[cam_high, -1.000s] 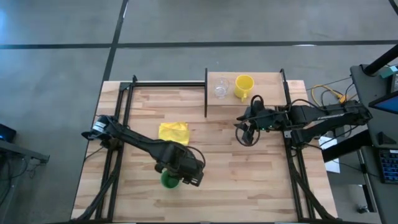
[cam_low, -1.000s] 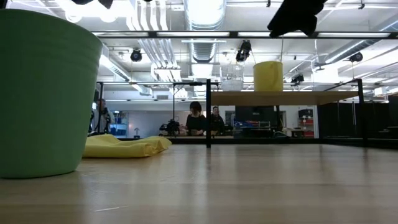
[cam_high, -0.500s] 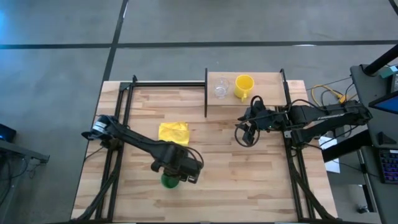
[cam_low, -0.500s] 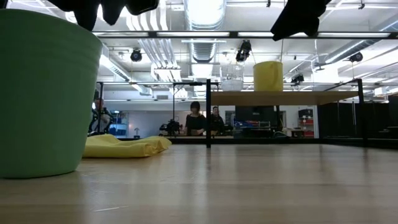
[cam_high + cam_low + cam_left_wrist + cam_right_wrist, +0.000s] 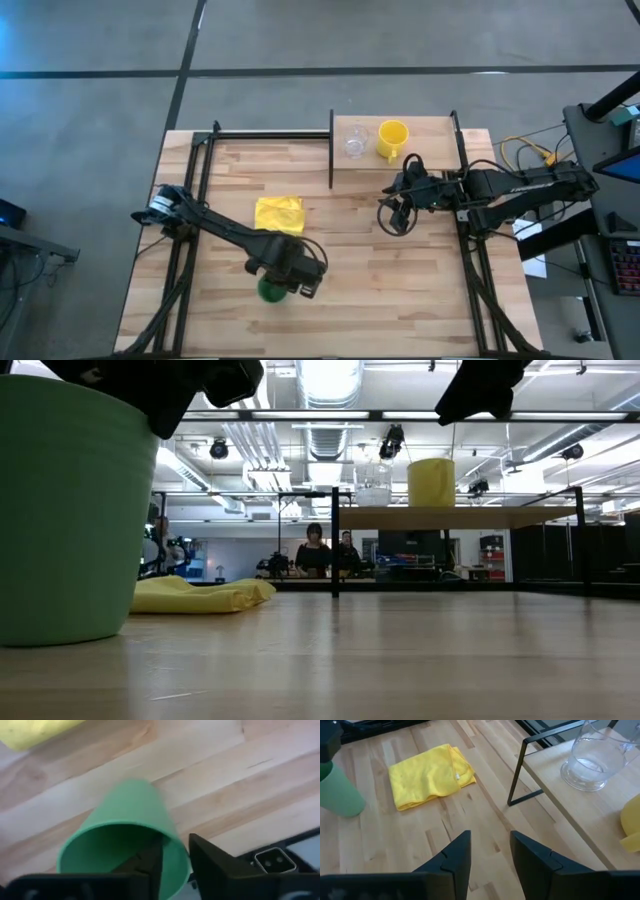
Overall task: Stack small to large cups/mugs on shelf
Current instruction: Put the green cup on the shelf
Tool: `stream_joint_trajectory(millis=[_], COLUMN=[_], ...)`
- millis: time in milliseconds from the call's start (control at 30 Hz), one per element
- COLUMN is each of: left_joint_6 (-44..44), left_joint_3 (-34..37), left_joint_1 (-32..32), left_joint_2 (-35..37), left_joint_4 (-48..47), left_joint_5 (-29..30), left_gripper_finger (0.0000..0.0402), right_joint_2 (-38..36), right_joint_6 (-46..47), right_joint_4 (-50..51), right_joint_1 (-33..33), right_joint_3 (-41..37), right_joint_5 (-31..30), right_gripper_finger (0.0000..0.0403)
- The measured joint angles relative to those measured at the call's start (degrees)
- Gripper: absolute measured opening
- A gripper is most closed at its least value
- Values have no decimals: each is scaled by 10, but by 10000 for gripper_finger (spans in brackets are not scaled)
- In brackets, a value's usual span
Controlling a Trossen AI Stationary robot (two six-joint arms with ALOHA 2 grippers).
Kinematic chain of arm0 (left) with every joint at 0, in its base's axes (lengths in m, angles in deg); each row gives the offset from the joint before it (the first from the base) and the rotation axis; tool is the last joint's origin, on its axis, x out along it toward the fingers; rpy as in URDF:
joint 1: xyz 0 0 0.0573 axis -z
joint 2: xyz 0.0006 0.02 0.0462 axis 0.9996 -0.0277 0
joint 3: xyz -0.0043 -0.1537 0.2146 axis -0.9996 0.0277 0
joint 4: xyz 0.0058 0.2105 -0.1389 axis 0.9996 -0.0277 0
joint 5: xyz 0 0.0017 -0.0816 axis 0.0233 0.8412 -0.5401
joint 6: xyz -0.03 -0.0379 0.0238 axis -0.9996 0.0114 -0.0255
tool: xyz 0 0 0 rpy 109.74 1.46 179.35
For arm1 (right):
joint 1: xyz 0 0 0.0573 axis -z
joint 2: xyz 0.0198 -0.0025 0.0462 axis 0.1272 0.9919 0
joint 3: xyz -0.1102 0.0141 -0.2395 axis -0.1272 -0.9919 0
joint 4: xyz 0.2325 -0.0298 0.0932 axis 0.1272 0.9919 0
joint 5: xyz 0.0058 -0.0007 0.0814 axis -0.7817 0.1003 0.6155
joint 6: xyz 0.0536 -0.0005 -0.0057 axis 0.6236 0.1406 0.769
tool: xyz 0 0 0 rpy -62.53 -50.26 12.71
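The green cup [image 5: 270,291] [image 5: 70,510] [image 5: 125,820] stands upright on its base near the table's front edge. My left gripper [image 5: 175,865] [image 5: 285,272] is over it, open, with one finger inside the cup and one outside its rim. The clear glass cup [image 5: 355,142] [image 5: 592,760] and the yellow mug [image 5: 392,138] [image 5: 431,482] stand on the shelf [image 5: 430,155] at the far right. My right gripper [image 5: 395,215] [image 5: 490,850] hangs open and empty in front of the shelf. My left gripper comes from above, pointing down. One finger [image 5: 145,865] is inside the green cup and the other [image 5: 210,865] outside, with the rim wall [image 5: 179,862] between them. I cannot tell whether the fingers touch the wall. The cup stands on the table.
A folded yellow cloth [image 5: 279,213] [image 5: 430,775] lies on the table, left of centre, just beyond the green cup. Black posts [image 5: 331,150] frame the shelf, and black rails run along the table's sides. People show in the room beyond the table.
My left gripper has come down onto the green cup's rim, drifting slightly toward the table's left edge, until its fingers stand on either side of the wall. The cup has stayed where it was.
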Motion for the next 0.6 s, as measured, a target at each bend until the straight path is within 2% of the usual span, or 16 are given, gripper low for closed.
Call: stream_joint_trajectory(millis=[167,400,600], left_joint_6=[87,304,541], left_joint_3=[8,9,7], left_joint_1=[-4,-31,-68], left_joint_2=[0,-3,-4], left_joint_4=[26,110,133], left_joint_5=[0,-1,6], left_gripper_finger=[9,2,1], right_joint_2=[0,0,0], right_joint_6=[-4,-42,-85], right_joint_4=[-1,-1,-1], right_joint_1=[0,0,0], right_joint_3=[0,0,0], right_joint_5=[0,0,0], right_gripper_finger=[127,130,128])
